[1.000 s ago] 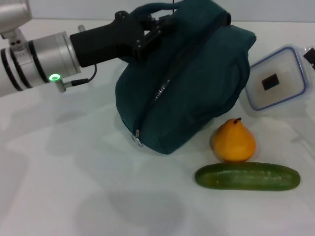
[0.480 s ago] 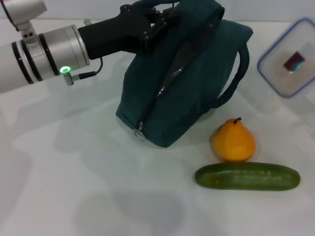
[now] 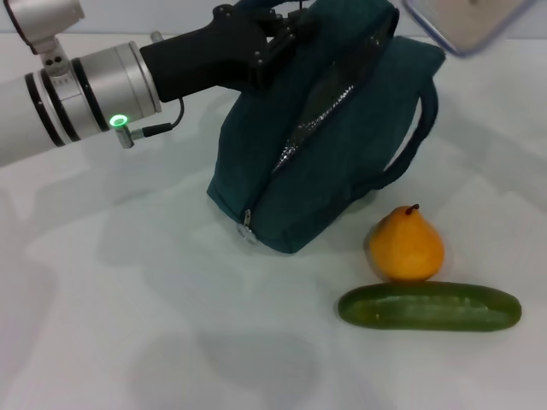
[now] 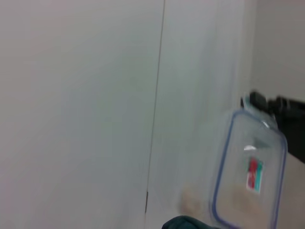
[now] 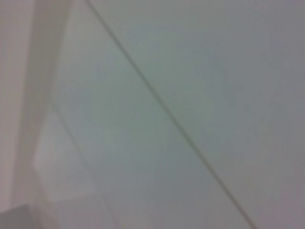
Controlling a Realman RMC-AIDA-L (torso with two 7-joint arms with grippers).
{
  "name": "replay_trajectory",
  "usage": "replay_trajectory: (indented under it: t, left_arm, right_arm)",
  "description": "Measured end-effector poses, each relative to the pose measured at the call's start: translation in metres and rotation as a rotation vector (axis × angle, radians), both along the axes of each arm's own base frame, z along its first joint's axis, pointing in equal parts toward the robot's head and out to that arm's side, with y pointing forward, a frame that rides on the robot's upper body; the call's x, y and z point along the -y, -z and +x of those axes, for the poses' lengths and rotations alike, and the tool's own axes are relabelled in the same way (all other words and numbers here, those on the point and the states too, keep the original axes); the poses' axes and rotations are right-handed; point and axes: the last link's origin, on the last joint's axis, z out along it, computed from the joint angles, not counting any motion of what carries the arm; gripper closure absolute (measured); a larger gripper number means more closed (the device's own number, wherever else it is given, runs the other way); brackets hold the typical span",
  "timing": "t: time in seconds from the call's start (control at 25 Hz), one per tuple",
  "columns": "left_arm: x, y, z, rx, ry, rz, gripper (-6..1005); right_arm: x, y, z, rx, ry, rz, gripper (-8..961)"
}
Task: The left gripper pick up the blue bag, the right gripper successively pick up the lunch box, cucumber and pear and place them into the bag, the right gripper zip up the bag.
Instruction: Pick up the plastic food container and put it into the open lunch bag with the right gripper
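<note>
The left pincer (image 3: 278, 38) reached in from the left of the head view, its black body on a silver-white arm with a green light, and it was clamped on the top of the blue bag (image 3: 329, 145) at the handle. The bag stood tilted on the white table (image 3: 128, 325), its base resting on the surface and its top lifted toward the pincer. Its zipper (image 3: 295, 141) ran down the near face, partly parted so that the silver lining showed, with the metal ring pull (image 3: 246, 229) at the lower end. One loop handle (image 3: 414, 141) hung down the bag's right side.

The lunch box (image 3: 457, 21) was up in the air above the bag's upper right corner, cut off by the top edge of the head view. In the left wrist view the same clear, blue-rimmed lunch box (image 4: 248, 176) hung tilted, with a black part of the right pincer (image 4: 281, 112) just behind its far end. Its fingers were closed on the box.

The pear (image 3: 406, 243) stood upright on the table, right of the bag's lower corner and clear of it. The cucumber (image 3: 429, 306) lay lengthwise just in front of the pear, touching or nearly touching it.

The right wrist view showed only a pale surface.
</note>
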Motion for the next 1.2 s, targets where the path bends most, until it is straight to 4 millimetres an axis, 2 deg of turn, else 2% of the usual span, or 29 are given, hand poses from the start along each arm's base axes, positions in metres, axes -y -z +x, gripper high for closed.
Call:
replay_trajectory:
  t: [0.24, 0.36, 0.64, 0.88, 0.96, 1.04, 1.2]
  left_arm:
    - [0.000, 0.001, 0.001, 0.009, 0.001, 0.002, 952]
    - [0.000, 0.000, 0.001, 0.012, -0.003, 0.007, 952]
    - [-0.002, -0.001, -0.001, 0.021, -0.019, 0.025, 952]
    - [-0.006, -0.002, -0.003, 0.011, -0.039, 0.034, 952]
    - [-0.007, -0.002, -0.002, 0.008, -0.042, 0.036, 952]
    - [-0.007, 0.000, -0.001, 0.008, -0.043, 0.035, 952]
    - [-0.007, 0.004, 0.002, 0.017, -0.041, 0.025, 952]
  right_arm:
    - [-0.013, 0.008, -0.040, 0.000, -0.094, -0.062, 867]
    - [-0.012, 0.019, -0.044, 0.023, -0.107, -0.101, 867]
    - [0.001, 0.029, -0.022, 0.035, -0.052, -0.109, 867]
    - [0.001, 0.043, 0.003, 0.124, 0.054, -0.109, 867]
    - [0.001, 0.047, 0.005, 0.142, 0.065, -0.111, 868]
    - [-0.001, 0.063, 0.004, 0.223, 0.074, -0.139, 868]
    - [-0.002, 0.077, 0.002, 0.287, 0.074, -0.175, 868]
